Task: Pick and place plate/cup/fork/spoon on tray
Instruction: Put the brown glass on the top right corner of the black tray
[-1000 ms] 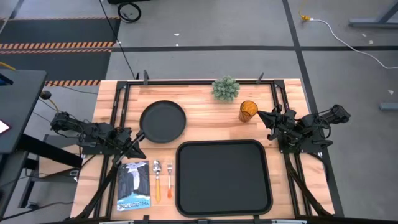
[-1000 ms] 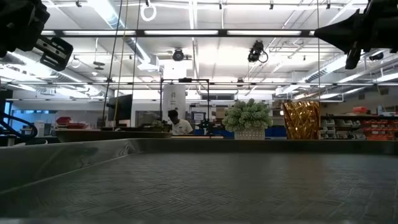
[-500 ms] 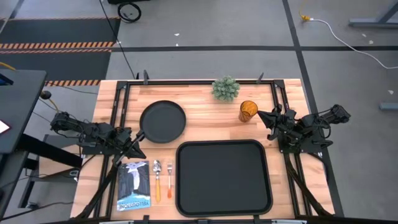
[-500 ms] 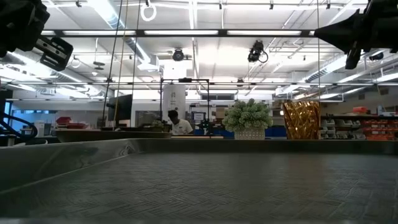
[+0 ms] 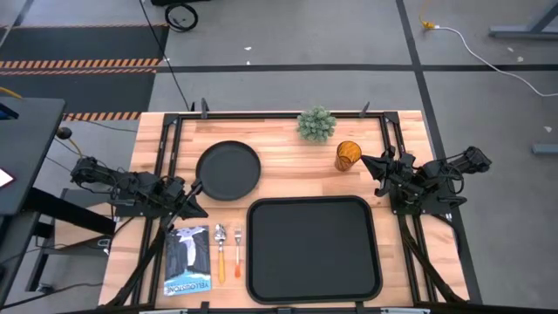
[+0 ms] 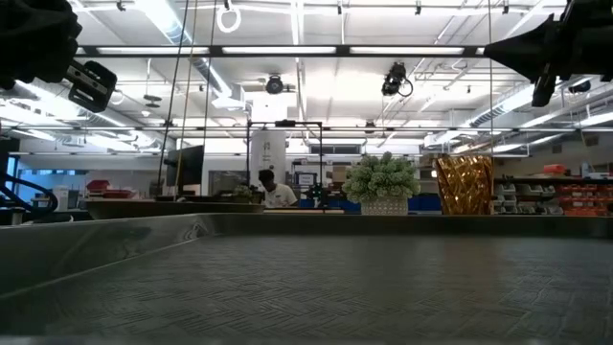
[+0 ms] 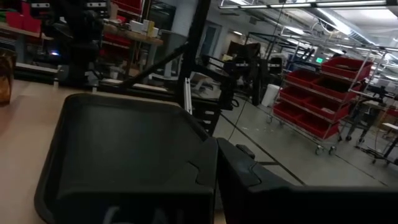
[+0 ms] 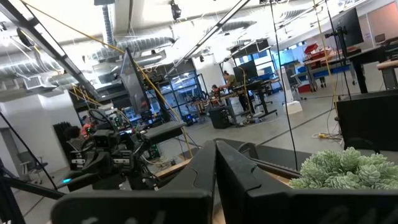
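Nothing is on the large black rectangular tray (image 5: 314,249) yet: the left claw (image 5: 193,199), fingers pressed together and empty, sits at the round matte black plate's (image 5: 228,170) seven o'clock, so it must open before gripping the rim.

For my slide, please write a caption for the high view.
Empty tray at front; plate, cup, fork and spoon wait on the table.
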Controlling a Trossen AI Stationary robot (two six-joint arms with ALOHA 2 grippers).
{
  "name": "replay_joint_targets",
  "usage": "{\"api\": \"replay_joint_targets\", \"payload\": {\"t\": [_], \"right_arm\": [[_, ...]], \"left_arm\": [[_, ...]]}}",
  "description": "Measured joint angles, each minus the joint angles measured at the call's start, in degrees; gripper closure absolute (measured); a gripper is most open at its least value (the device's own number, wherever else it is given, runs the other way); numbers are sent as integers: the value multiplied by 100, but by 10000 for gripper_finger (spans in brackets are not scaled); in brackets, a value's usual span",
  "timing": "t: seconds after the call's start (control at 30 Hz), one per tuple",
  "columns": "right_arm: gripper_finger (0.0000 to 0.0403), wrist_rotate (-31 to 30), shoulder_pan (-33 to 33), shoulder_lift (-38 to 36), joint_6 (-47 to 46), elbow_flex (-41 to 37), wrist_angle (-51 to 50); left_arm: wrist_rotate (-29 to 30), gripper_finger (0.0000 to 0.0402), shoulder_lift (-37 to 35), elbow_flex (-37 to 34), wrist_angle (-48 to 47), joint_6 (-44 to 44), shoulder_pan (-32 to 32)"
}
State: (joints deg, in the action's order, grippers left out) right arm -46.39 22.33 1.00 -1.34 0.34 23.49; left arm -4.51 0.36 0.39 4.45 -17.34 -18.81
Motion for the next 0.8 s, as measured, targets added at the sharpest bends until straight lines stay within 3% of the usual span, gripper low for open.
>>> {"api": "replay_joint_targets", "payload": {"t": [0.67, 0.8], "right_arm": [[385, 0, -2, 2, 2, 0, 0], [385, 2, -2, 2, 0, -1, 0]], "left_arm": [[1, 390, 0, 0, 2, -4, 0], [120, 390, -9, 1, 654, -2, 0]]}}
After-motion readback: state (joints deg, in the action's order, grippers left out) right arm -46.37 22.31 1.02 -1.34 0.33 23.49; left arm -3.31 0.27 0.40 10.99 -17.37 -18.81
